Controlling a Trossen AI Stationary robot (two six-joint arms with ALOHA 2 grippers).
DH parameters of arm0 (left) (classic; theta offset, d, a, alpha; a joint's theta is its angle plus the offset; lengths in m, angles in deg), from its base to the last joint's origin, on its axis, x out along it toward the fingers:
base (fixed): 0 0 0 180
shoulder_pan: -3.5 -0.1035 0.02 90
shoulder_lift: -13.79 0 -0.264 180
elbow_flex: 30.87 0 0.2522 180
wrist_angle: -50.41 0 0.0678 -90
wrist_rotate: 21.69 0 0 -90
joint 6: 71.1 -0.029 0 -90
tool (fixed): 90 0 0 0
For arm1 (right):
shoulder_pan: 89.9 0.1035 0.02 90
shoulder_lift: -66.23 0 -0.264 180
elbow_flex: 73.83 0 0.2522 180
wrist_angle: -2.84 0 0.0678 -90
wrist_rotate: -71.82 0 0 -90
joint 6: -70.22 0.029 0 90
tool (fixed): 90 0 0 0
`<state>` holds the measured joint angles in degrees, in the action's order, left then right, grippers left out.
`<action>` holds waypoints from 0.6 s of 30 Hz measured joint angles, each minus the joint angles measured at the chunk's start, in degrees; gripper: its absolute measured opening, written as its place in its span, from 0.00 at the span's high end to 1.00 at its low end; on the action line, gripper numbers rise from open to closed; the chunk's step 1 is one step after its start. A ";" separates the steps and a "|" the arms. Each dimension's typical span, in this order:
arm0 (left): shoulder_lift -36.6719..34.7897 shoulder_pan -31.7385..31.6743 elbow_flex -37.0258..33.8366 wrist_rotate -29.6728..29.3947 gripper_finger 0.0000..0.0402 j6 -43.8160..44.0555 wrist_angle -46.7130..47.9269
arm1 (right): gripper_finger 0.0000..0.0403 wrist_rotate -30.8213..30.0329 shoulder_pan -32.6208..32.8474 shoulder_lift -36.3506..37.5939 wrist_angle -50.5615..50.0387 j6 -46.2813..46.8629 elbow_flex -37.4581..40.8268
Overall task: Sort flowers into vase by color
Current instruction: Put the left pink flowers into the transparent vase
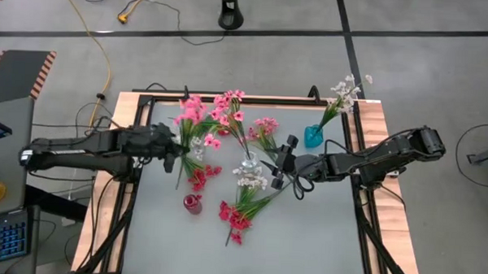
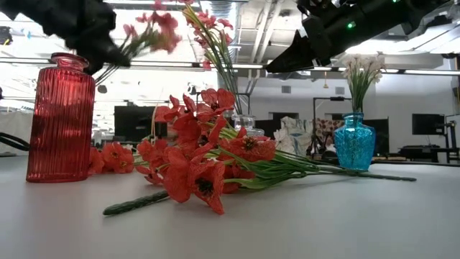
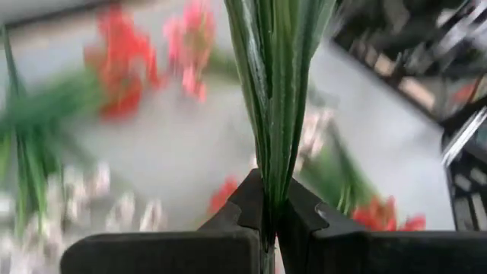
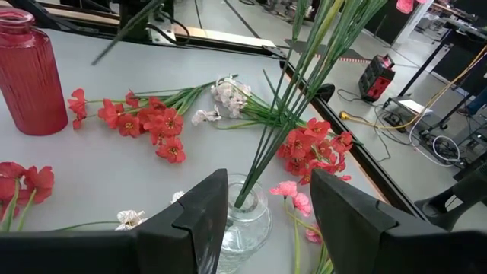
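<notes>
My left gripper [image 1: 175, 148] is shut on a sprig of pink flowers [image 1: 192, 112], held above the table's left half; in the low view the blossoms [image 2: 154, 32] show high over the red vase [image 2: 61, 119]. My right gripper [image 4: 262, 221] stands open, both fingers in the air to the right of the clear vase [image 4: 247, 222], pointing toward it; that vase holds pink flowers [image 1: 229, 104]. A blue vase [image 1: 313, 137] at the far right holds white flowers [image 1: 343, 92]. Red flowers [image 2: 208, 165], white flowers [image 1: 251, 179] and pink flowers [image 1: 265, 126] lie on the table. My left gripper pinches the sprig's bundled green stems [image 3: 270, 194] between its two fingers, below the leaves. The fingers come from the table's left, slanting slightly down, and lie across the stems. The sprig is lifted clear of the table, tilted, with its blossoms up and toward the far side.
More red flowers [image 1: 202, 176] lie left of the clear vase, beside the red vase [image 1: 192, 203]. The table's near part [image 1: 305, 245] is bare grey surface. A wooden frame [image 1: 374, 141] rims the table; cables and equipment lie on the floor beyond.
</notes>
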<state>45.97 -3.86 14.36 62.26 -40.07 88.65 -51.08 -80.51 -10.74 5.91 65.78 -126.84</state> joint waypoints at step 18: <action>5.72 0.19 0.00 -3.22 1.00 -22.18 -34.25 | 0.47 -0.04 -0.15 0.00 0.38 -0.02 0.00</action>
<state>51.69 -3.67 14.36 59.04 -62.25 54.40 -51.13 -80.67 -10.74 6.29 65.75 -126.84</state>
